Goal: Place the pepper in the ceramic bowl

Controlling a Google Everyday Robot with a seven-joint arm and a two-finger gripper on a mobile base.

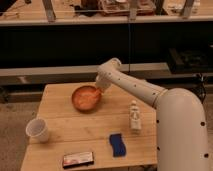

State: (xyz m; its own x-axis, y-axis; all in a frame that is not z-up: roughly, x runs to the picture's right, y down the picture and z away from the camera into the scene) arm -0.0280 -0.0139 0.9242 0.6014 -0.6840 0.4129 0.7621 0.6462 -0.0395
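Glossy orange-brown round bowl (85,99) is sitting on the pale wooden table (65,122); the gripper (98,89) is hovering at its right rim, fingers closed, and the pepper, maybe blending in there, is escaping my eye.

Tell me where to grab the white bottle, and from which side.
Grip the white bottle around its slim body below the neck, probably from the side facing the ceramic bowl: it lies on its side, and the blue sponge lies in front. The gripper, shut, is at that bowl's rim.
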